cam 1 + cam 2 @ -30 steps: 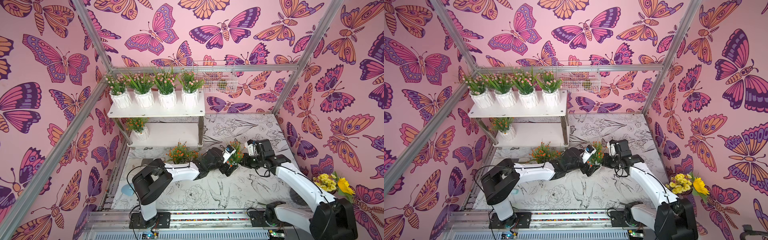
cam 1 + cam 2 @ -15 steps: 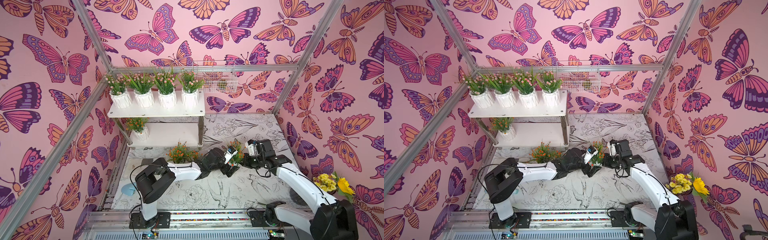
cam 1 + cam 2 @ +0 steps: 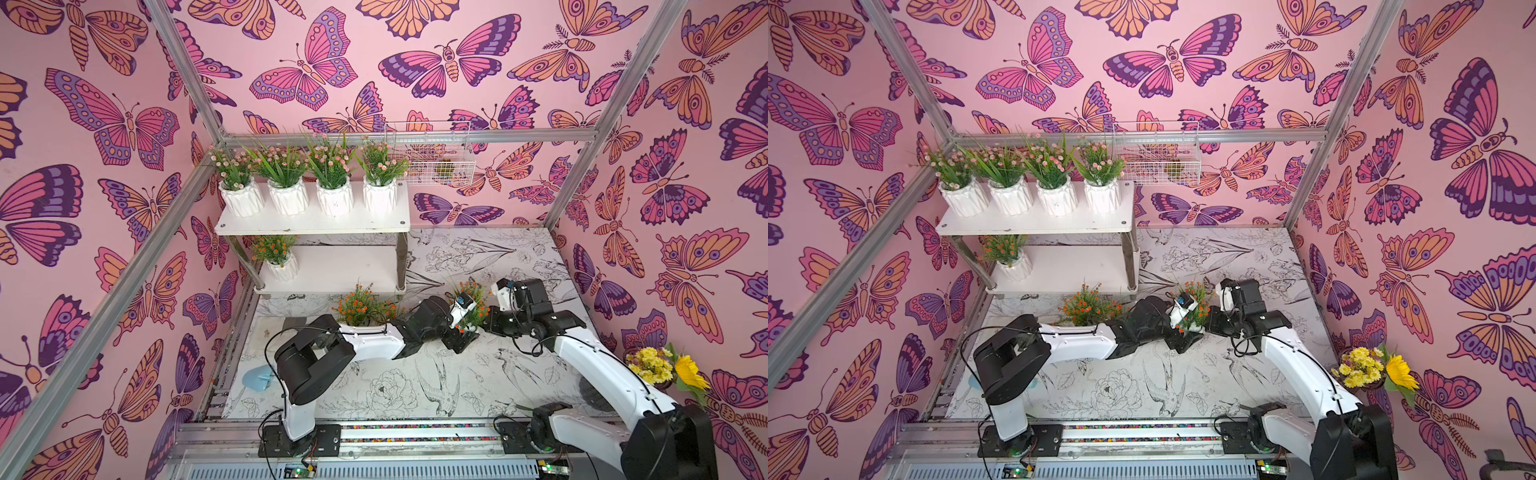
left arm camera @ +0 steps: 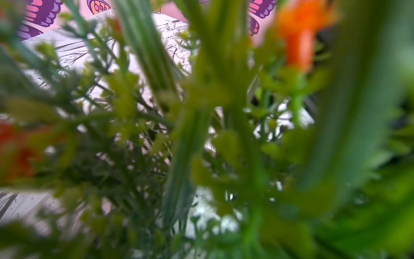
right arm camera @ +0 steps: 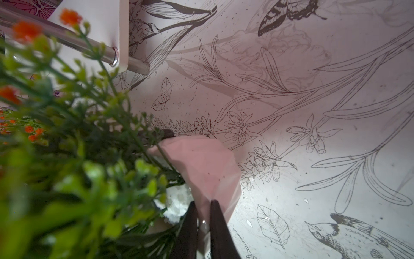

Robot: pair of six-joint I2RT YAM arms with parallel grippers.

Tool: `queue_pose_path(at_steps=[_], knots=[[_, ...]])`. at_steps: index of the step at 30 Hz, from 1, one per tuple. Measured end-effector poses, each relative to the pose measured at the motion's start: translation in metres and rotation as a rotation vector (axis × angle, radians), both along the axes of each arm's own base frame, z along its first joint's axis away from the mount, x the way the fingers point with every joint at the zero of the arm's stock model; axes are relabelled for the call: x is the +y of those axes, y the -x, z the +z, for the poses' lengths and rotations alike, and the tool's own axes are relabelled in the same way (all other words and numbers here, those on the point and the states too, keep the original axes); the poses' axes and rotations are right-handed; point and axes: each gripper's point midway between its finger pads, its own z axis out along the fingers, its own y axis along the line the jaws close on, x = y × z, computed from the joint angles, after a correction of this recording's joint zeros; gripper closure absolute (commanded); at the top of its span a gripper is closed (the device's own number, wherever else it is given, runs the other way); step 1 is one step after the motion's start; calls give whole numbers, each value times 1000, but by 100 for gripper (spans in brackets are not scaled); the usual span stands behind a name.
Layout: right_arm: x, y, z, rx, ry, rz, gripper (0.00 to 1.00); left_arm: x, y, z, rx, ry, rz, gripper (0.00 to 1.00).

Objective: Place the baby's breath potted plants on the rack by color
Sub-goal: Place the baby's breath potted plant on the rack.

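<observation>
Since a second ago the left arm has edged rightward toward frame centre; the plants and the right arm are where they were. Nearest lies the printed table.

At centre right in both top views, an orange-bloomed plant sits between the two grippers.
- Right gripper: fingers nearly together, pinching the white pot's rim.
- Left gripper: at the pot's near side, its wrist view filled with foliage. Its opening cannot be told.
- Whether the pot rests on the table cannot be told.

To its left, a second orange plant stands just behind the left arm.

Beyond, centre left, is the rack. A third orange plant stands at the lower board's left end, and four pink-bloomed plants stand in a row on the upper board.
</observation>
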Motion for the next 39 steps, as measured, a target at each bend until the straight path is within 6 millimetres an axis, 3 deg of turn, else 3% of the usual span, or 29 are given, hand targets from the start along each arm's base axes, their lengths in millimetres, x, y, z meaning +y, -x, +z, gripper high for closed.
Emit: queue_pose_path(at_steps=[7, 17, 23, 30, 39], knots=[[0, -1, -1, -5, -2, -1, 96, 0, 0, -1, 2, -2, -1, 30], [-2, -1, -2, -11, -19, -9, 80, 0, 0, -2, 6, -6, 0, 33], [-16, -7, 15, -83, -25, -58, 72, 7, 5, -7, 36, -41, 4, 33], [-33, -11, 26, -135, -9, -120, 72, 13, 9, 14, 33, -29, 5, 33], [-40, -6, 10, -101, 13, -146, 73, 25, 16, 45, 26, -25, 9, 33]])
